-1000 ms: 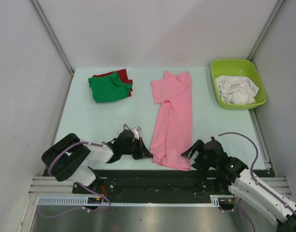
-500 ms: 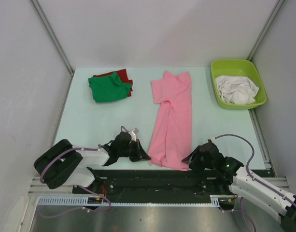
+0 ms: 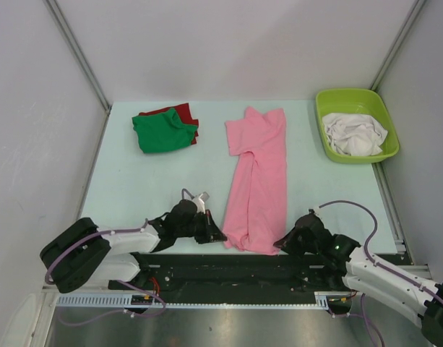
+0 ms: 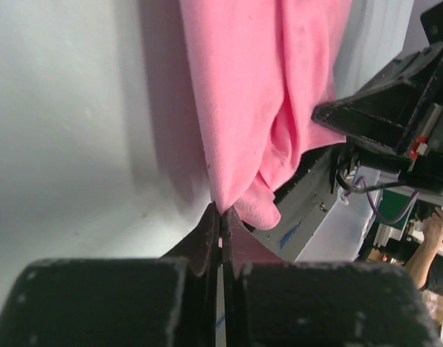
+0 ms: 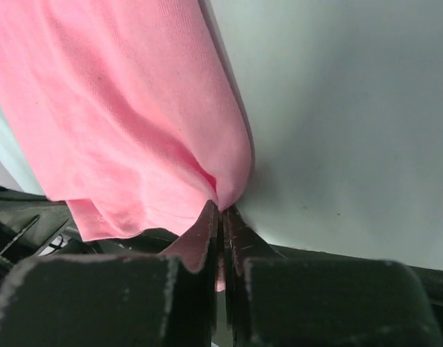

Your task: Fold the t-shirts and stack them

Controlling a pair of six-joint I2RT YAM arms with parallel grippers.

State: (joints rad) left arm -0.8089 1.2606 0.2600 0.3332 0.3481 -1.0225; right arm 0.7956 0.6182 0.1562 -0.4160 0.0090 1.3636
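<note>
Lime-green tub (image 3: 324,108), 2 o'clock, is holding crumpled white t-shirts (image 3: 357,134). Left gripper (image 3: 217,236) and right gripper (image 3: 280,243), fully closed, are pinching the pink t-shirt (image 3: 259,173) by its near hem at 6 o'clock; green t-shirt (image 3: 162,132) is lying on red t-shirt (image 3: 183,111), 10 o'clock.
</note>
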